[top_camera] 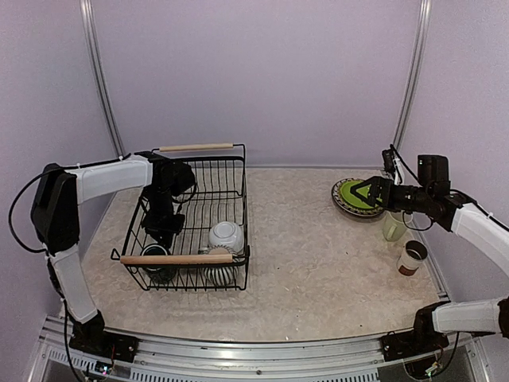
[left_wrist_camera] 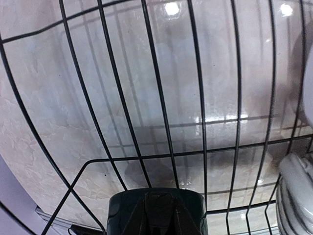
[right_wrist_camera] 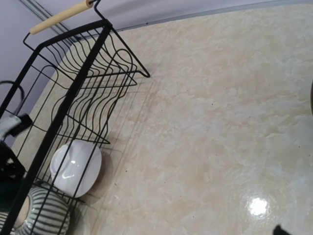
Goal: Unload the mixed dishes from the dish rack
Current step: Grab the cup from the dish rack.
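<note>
The dish rack (top_camera: pixel 238 171) stands left of centre on the table. My left gripper (top_camera: pixel 163 229) reaches down inside it near the front left corner. In the left wrist view the gripper (left_wrist_camera: pixel 159 208) is shut on the rim of the dark teal mug (left_wrist_camera: pixel 120 215), with the rack's wires behind it. A white bowl (top_camera: pixel 226 235) and a striped mug (top_camera: pixel 221 274) lie in the rack's front right part; both show in the right wrist view as the bowl (right_wrist_camera: pixel 76 169) and the striped mug (right_wrist_camera: pixel 46 215). My right gripper (top_camera: pixel 372 192) hovers open over the lime-green plate (top_camera: pixel 358 205).
The lime-green plate lies on a striped plate (top_camera: pixel 340 204) at the right. A pale green mug (top_camera: pixel 393 227) and a small cup (top_camera: pixel 412 257) stand just in front of them. The rack's wooden handles (top_camera: pixel 176 259) cross its near and far ends.
</note>
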